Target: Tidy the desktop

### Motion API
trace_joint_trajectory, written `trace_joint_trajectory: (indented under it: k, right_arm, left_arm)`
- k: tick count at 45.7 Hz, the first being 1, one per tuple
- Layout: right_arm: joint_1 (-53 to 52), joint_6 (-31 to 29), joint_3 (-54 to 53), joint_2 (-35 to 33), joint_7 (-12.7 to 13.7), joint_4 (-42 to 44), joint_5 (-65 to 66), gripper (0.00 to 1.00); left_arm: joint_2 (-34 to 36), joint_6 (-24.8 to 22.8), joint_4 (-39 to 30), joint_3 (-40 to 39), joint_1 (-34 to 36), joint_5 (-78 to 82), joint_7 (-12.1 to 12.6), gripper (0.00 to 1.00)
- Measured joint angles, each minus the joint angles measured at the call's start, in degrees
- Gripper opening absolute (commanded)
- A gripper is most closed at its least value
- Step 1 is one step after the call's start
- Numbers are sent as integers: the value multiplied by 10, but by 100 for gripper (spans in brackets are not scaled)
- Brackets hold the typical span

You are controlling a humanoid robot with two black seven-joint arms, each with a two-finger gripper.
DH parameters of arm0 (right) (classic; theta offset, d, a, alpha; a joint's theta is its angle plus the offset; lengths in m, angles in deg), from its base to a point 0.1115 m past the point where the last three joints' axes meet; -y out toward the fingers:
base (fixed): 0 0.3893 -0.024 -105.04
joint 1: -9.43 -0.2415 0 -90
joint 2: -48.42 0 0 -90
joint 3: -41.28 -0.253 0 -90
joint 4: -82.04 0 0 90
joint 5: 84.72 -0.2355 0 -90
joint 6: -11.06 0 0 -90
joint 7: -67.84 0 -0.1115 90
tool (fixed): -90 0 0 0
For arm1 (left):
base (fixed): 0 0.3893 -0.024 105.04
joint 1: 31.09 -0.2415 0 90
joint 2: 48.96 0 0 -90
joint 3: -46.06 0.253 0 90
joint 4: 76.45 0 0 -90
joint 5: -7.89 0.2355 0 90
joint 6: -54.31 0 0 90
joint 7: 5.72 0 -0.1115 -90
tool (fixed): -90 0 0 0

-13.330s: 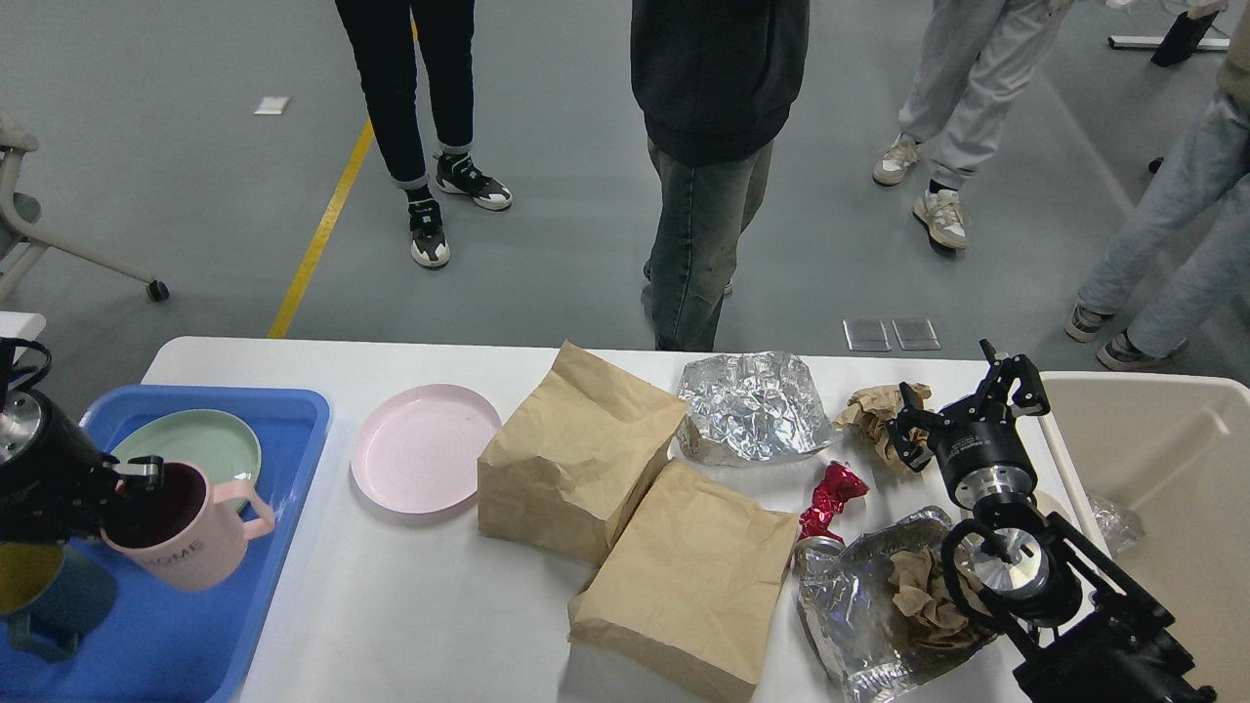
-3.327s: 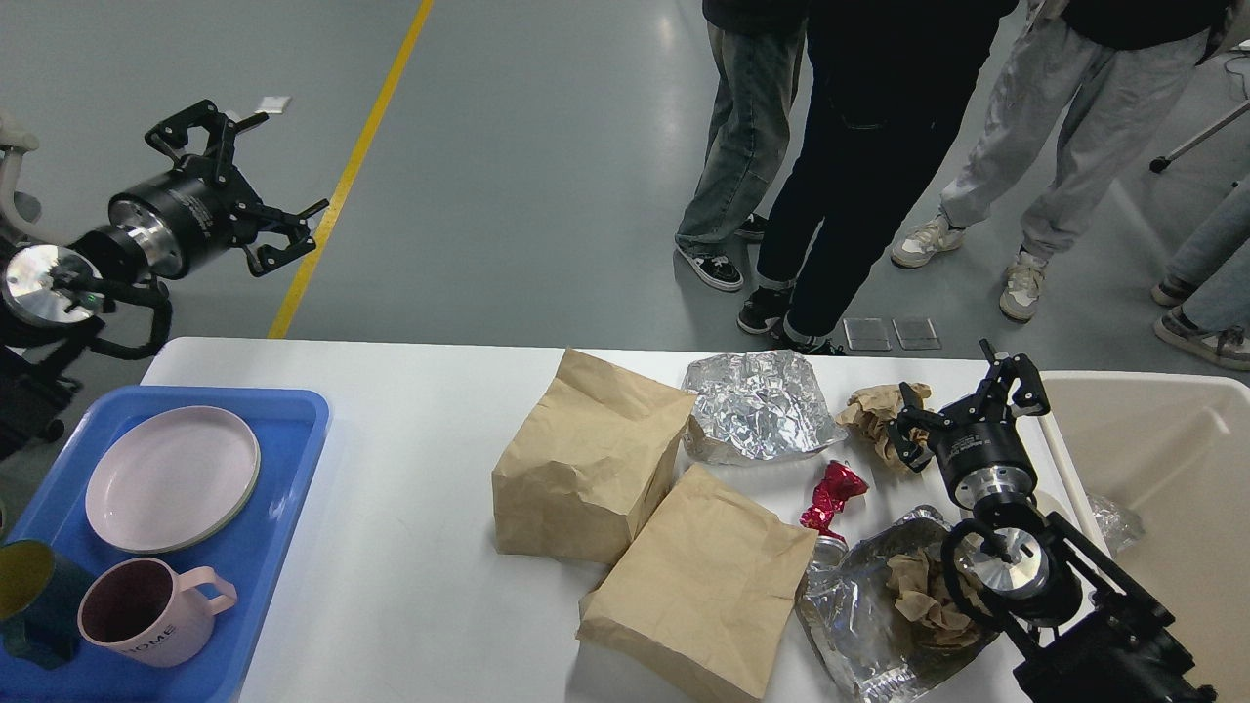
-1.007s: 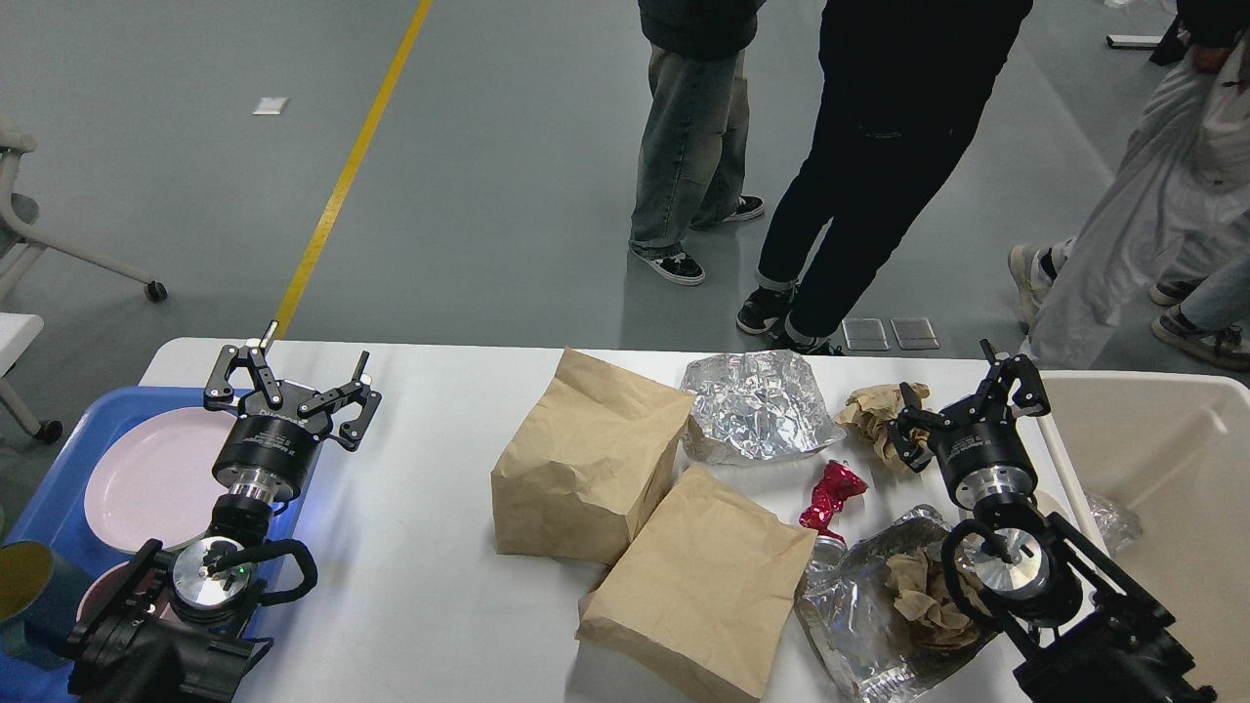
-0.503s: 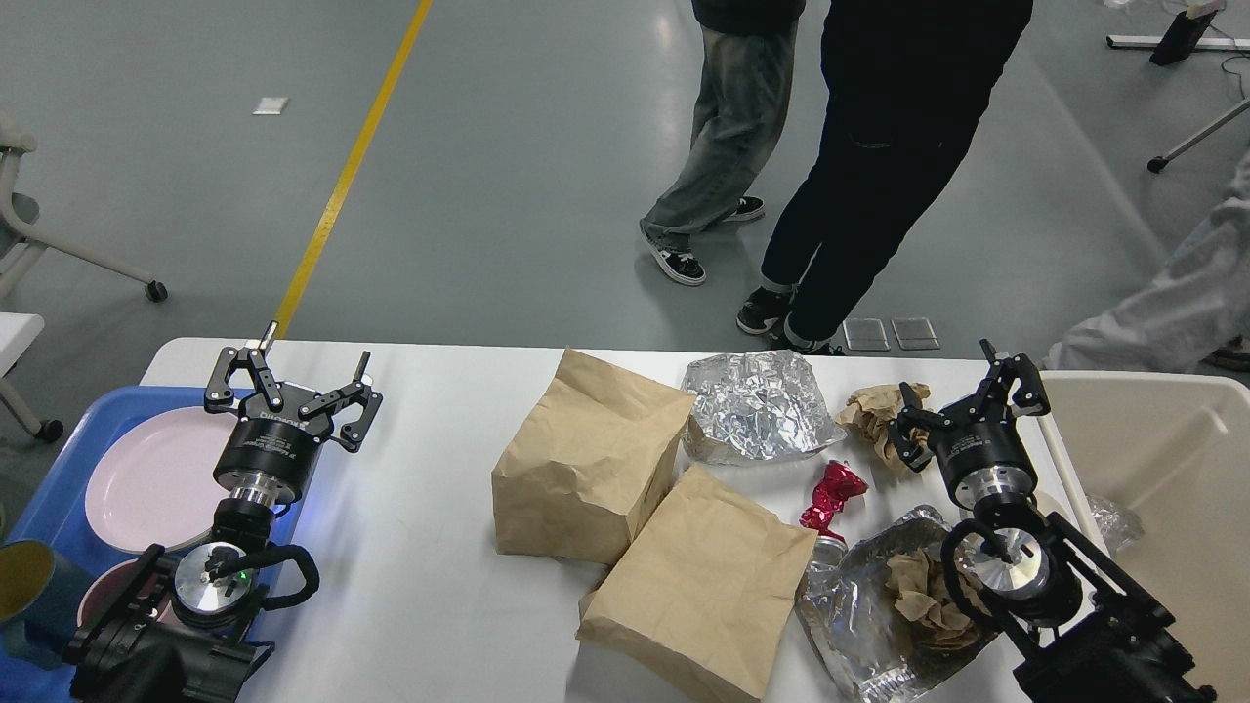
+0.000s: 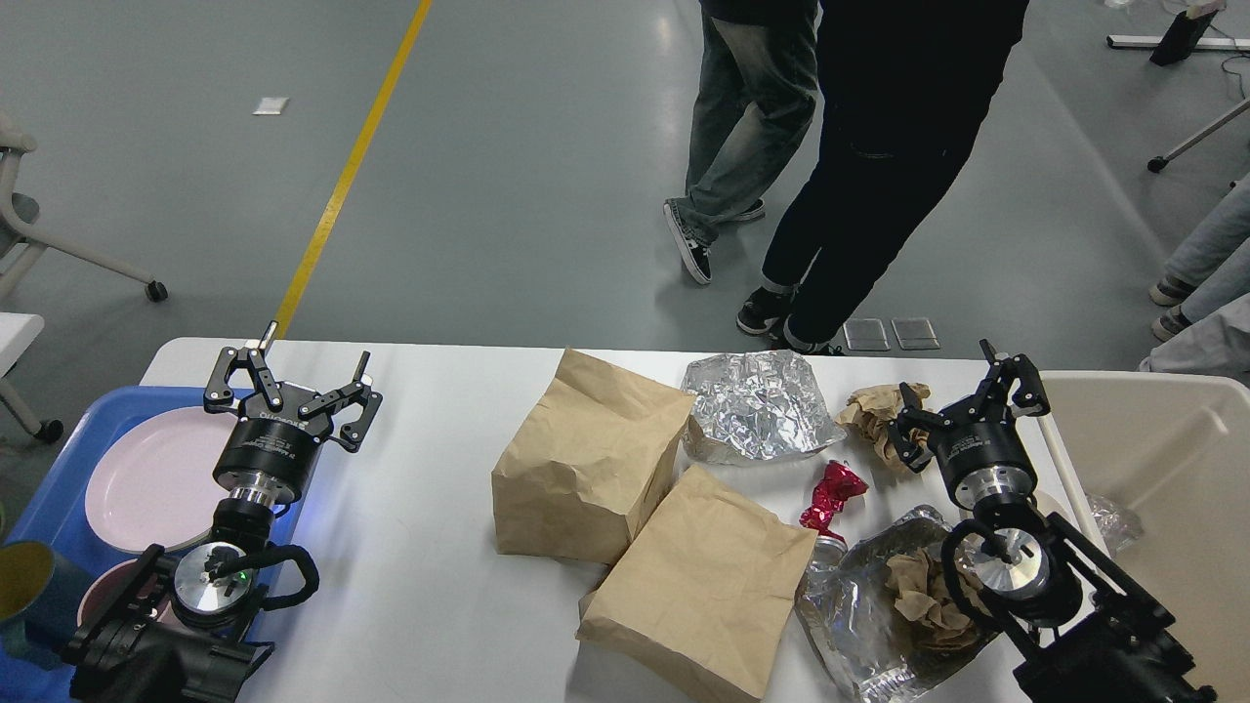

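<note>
The white desktop [image 5: 430,547] fills the lower view. Two brown paper bags [image 5: 586,459] [image 5: 698,586] lie at its middle. Behind them sits crumpled foil [image 5: 757,405], with a brown paper wad [image 5: 872,408], a red wrapper [image 5: 830,493] and a foil sheet holding crumpled paper [image 5: 879,610] to the right. My left gripper [image 5: 290,383] stands open and empty above the tray's right edge. Just right of the paper wad, my right gripper [image 5: 962,391] is open and holds nothing.
A blue tray [image 5: 49,508] at the left holds a pink plate [image 5: 146,478], a pink mug and a teal cup [image 5: 29,586]. A beige bin [image 5: 1162,469] stands at the right edge. People stand on the floor beyond the table's far edge.
The pink plate went from the desktop into the tray. My left arm let go of the pink mug, rose off the table, then came back over the tray's right edge. The right arm stayed still.
</note>
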Motion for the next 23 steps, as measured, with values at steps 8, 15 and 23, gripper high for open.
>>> trace_joint_trajectory:
  k: [8, 15, 23]
  right_arm:
    - [-31, 2, -4, -48, 9, 25, -2, 100]
    - [-33, -1, 1, -94, 58, 38, -38, 100]
    - [-23, -1, 2, -105, 85, 42, -59, 100]
  left_arm:
    - [0, 0, 0, 0, 0, 0, 0, 97]
    - [0, 0, 0, 0, 0, 0, 0, 97]
    - [-1, 0, 0, 0, 0, -1, 0, 97]
